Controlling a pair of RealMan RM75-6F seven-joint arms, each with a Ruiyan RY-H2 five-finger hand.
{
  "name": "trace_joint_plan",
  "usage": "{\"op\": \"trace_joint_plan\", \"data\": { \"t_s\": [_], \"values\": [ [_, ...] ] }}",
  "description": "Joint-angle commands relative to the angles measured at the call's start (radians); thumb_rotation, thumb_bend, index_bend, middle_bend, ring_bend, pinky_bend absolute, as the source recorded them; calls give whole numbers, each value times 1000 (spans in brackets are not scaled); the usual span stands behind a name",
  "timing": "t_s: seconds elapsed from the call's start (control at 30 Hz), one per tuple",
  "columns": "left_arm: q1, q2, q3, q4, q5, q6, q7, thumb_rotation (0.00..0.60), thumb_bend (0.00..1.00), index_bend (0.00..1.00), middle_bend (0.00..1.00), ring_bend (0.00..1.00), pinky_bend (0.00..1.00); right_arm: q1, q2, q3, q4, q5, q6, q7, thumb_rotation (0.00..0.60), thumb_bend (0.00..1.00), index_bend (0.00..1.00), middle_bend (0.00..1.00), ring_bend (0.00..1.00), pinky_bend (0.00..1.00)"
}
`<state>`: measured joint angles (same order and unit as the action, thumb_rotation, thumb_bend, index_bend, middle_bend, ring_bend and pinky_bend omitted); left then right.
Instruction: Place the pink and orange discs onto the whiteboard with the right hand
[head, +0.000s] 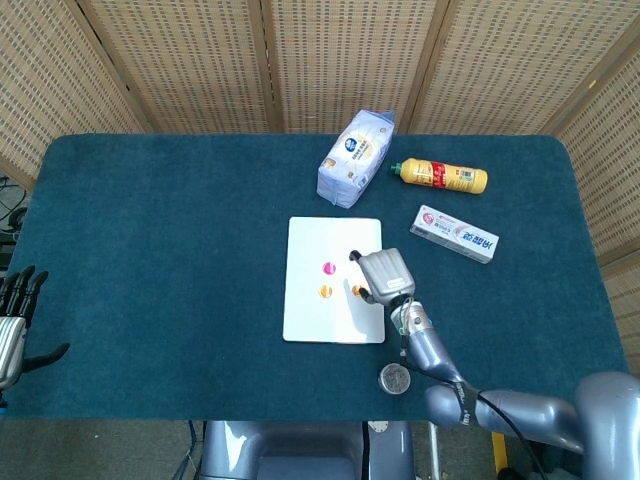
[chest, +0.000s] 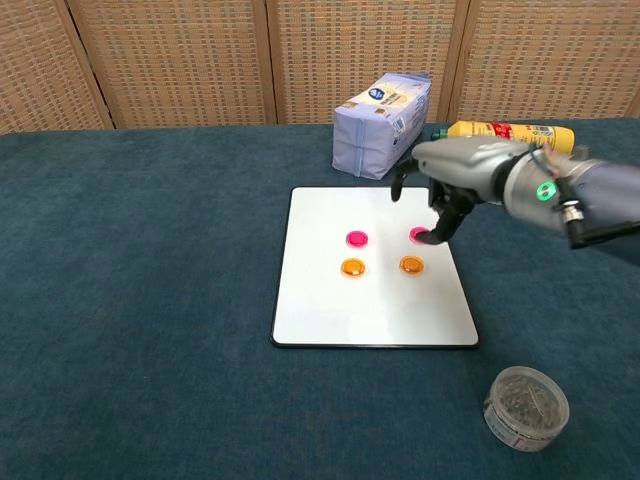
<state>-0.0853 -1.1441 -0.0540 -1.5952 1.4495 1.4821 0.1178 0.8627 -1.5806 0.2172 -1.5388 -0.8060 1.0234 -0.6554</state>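
Observation:
The whiteboard (chest: 372, 310) (head: 308, 320) lies flat at mid-table. On it are two pink discs (chest: 356, 239) (chest: 417, 235) and two orange discs (chest: 352, 267) (chest: 411, 265). The head view shows one pink disc (head: 329, 267) and both orange discs (head: 325, 291) (head: 357, 290). My right hand (chest: 452, 183) (head: 385, 273) hovers over the board's far right edge, holding nothing, fingers hanging down just above the right pink disc. My left hand (head: 12, 318) rests at the table's left edge with fingers apart, empty.
A blue-white tissue pack (chest: 382, 125) (head: 355, 158) and a yellow bottle (chest: 515, 131) (head: 440, 176) lie behind the board. A toothpaste box (head: 455, 233) lies to the right. A round clear container (chest: 526, 408) (head: 395, 379) stands near the front edge.

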Motion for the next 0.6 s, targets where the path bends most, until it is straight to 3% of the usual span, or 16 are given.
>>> {"op": "trace_joint_plan", "data": {
  "t_s": [0.03, 0.1, 0.17, 0.23, 0.33, 0.43, 0.6],
  "values": [
    [1, 1, 1, 0, 3, 2, -5, 600, 0, 0, 0, 0, 0, -147, 210, -49, -135, -263, 147, 199, 600, 353, 309, 855, 893, 1000],
    [1, 1, 2, 1, 6, 3, -6, 600, 0, 0, 0, 0, 0, -217, 273, -85, -113, -400, 223, 330, 600, 330, 309, 774, 797, 1000],
    [2, 1, 2, 1, 7, 4, -6, 600, 0, 0, 0, 0, 0, -297, 312, -127, -38, -523, 325, 479, 600, 280, 309, 630, 627, 944],
    [2, -1, 2, 2, 8, 6, -2, 600, 0, 0, 0, 0, 0, -362, 329, -167, 31, -576, 388, 575, 600, 167, 300, 395, 325, 718],
    [3, -3, 1, 3, 7, 9, 4, 600, 0, 0, 0, 0, 0, -432, 338, -205, 93, -598, 436, 657, 600, 14, 190, 88, 27, 322],
    [7, -7, 2, 5, 10, 18, 9, 600, 0, 0, 0, 0, 0, -520, 337, -245, 152, -587, 479, 710, 600, 0, 77, 0, 0, 142],
    [9, -12, 1, 12, 17, 29, 11, 600, 0, 0, 0, 0, 0, -604, 303, -265, 209, -601, 536, 739, 600, 0, 8, 0, 0, 52]
  ]
}}
